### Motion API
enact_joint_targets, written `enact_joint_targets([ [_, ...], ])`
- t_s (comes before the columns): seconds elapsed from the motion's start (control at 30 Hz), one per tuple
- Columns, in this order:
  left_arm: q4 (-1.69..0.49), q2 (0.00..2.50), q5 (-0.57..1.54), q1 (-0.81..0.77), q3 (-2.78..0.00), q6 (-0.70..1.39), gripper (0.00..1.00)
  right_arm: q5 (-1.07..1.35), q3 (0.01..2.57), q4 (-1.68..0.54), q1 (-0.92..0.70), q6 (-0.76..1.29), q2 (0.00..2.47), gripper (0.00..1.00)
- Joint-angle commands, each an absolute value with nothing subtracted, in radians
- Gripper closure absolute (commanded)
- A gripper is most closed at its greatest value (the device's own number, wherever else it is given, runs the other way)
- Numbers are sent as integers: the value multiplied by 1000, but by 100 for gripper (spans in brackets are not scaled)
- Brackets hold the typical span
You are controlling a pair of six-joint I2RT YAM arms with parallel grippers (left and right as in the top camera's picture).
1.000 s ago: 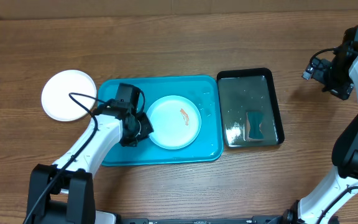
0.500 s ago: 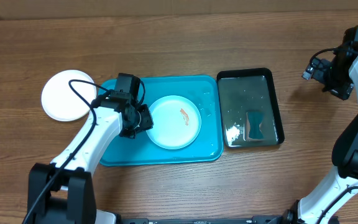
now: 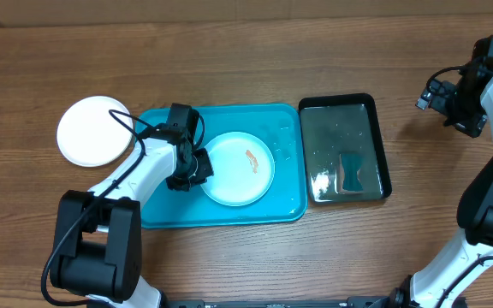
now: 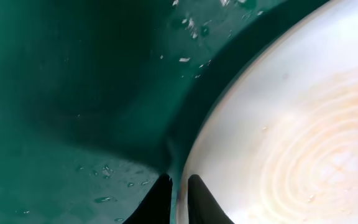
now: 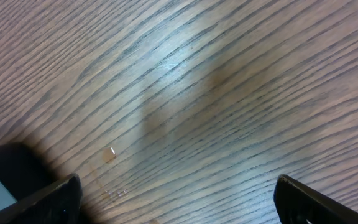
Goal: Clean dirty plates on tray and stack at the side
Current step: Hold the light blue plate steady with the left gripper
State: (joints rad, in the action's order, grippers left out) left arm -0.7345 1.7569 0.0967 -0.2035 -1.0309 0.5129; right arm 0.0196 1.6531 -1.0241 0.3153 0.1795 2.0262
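Overhead view: the large teal-blue rectangular plastic tray lies in the middle of the wooden table. One light blue round plastic plate sits inside it, approx. at the centre. It has an orange-red smear on the right half. A white round plastic plate lies on the table just beside the tray's left top corner, outside of it. To the right of the tray, almost touching, is a black rectangular basin w/ water and a dark sponge inside.

This view shows the left gripper at the left edge of the light blue plate, but not how its fingers stand. The left wrist view shows this. The two dark fingertips are very near together and the plate's rim passes in the narrow gap, so the claw seems clamped on the rim. This view also shows water droplets on the tray floor and faint orange rings on the plate.

Right wrist view: the right gripper has its fingers far apart, w/ nothing between them, over bare wood.
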Motion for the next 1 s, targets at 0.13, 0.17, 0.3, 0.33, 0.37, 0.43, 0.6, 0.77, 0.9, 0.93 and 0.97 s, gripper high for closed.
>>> enact_joint_targets([
  [0.13, -728, 1760, 159, -210, -1116, 495, 92, 20, 1669, -1021, 319, 182, 2005, 0],
  [0.17, -728, 1760, 159, -210, -1116, 495, 91, 20, 1669, -1022, 319, 182, 2005, 0],
  [0.3, -729, 1760, 149, -210, -1115, 493, 73, 20, 1669, -1022, 319, 182, 2005, 0],
  [0.33, -730, 1760, 142, -210, -1115, 493, 68, 20, 1669, -1021, 319, 182, 2005, 0],
  [0.37, -733, 1760, 133, -210, -1115, 493, 68, 20, 1669, -1022, 319, 182, 2005, 0],
  [0.43, -741, 1760, 111, -210, -1115, 493, 68, 20, 1669, -1022, 319, 182, 2005, 0],
  [0.6, -758, 1760, 101, -211, -1113, 493, 71, 20, 1669, -1022, 319, 182, 2005, 0],
  [0.77, -752, 1761, 100, -212, -1091, 493, 75, 20, 1669, -1022, 319, 182, 2005, 0],
  [0.9, -735, 1762, 94, -212, -1073, 493, 75, 20, 1669, -1021, 319, 182, 2005, 0],
  [0.93, -731, 1762, 95, -212, -1070, 494, 76, 20, 1669, -1022, 319, 182, 2005, 0],
  [0.97, -728, 1762, 94, -212, -1068, 494, 76, 20, 1669, -1021, 319, 182, 2005, 0],
])
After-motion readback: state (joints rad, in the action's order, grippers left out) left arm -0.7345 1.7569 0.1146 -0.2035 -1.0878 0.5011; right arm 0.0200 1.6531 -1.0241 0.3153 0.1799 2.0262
